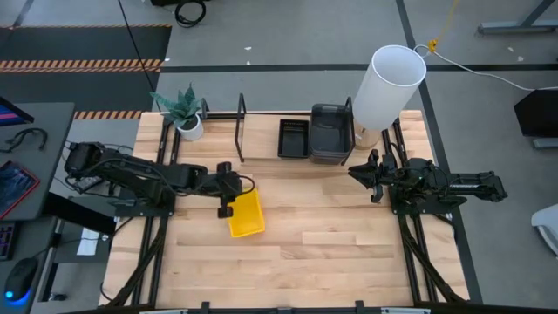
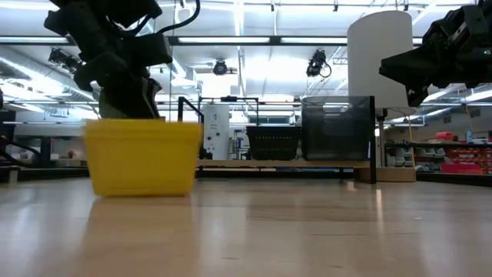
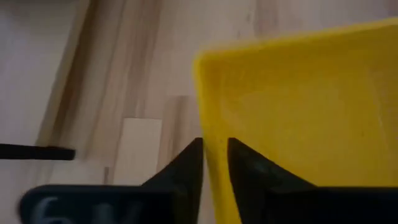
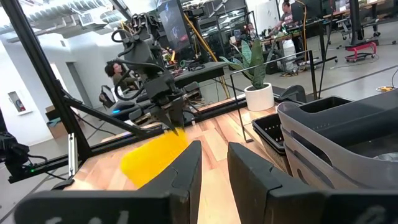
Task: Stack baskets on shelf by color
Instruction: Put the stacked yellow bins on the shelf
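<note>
A yellow basket (image 1: 248,215) sits at the table's middle left, also seen in the low view (image 2: 142,158). My left gripper (image 1: 228,199) stands over its far side and is slightly open around its wall. My right gripper (image 1: 359,172) hovers near the shelf's right part with its fingers close together, holding nothing. On the shelf (image 1: 261,157) along the far edge rest a black basket (image 1: 294,138) and, to its right, a stack of dark grey baskets (image 1: 331,133). The other baskets are out of view. My left gripper straddles the yellow basket's far wall at its rim (image 3: 210,146), a short way from a corner. One finger (image 3: 245,165) is inside the basket and the other (image 3: 189,165) outside. The fingers come from above, pointing down. Whether the basket's bottom touches the table I cannot tell.
A tall white cylinder (image 1: 388,87) stands at the shelf's right end, close to my right arm. A potted plant (image 1: 185,113) sits at the far left corner. Black upright frames (image 1: 241,126) rise from the shelf. Bare tabletop (image 1: 331,244) spreads across the near half.
</note>
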Controlling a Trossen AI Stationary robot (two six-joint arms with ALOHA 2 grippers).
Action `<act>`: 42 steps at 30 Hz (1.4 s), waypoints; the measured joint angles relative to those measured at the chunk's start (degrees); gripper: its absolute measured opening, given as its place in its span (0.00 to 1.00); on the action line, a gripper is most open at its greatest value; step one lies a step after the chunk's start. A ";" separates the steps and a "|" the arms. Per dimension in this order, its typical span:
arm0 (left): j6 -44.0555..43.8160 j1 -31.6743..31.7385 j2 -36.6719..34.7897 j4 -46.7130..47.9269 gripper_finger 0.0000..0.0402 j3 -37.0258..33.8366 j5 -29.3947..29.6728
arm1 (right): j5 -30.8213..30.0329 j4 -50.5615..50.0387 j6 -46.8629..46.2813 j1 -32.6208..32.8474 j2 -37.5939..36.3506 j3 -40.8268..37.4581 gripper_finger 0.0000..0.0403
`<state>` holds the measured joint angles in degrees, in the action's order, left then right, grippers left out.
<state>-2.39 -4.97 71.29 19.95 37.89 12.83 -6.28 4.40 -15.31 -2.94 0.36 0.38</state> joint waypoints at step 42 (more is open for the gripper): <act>-26.13 -16.19 33.01 22.76 0.48 31.06 -3.66 | 0.00 0.24 0.00 0.00 0.00 -0.01 0.21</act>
<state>-28.52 -21.16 104.29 42.70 68.95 9.17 -6.28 4.64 -15.31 -2.94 0.36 0.38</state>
